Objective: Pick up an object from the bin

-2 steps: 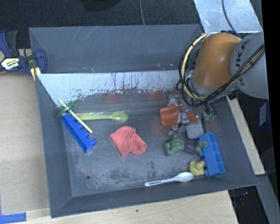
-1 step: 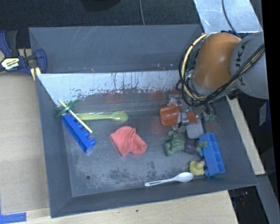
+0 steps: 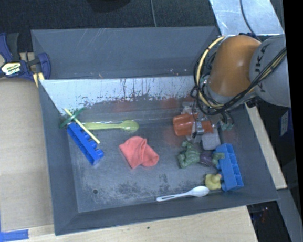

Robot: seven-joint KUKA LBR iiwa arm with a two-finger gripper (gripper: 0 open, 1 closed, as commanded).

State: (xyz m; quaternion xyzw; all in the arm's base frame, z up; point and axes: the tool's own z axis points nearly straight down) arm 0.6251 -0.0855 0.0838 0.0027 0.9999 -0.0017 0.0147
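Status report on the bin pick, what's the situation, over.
Gripper low at right side of bin, beside the red-orange cup. No hold confirmed. Green toy figure and blue block crowd close by.

Above the blue block (image 3: 229,168), a red-orange thing (image 3: 183,124) is too blurred to name; left of the block, a green lump (image 3: 189,156) and a yellow bit (image 3: 213,181) are too small to identify.
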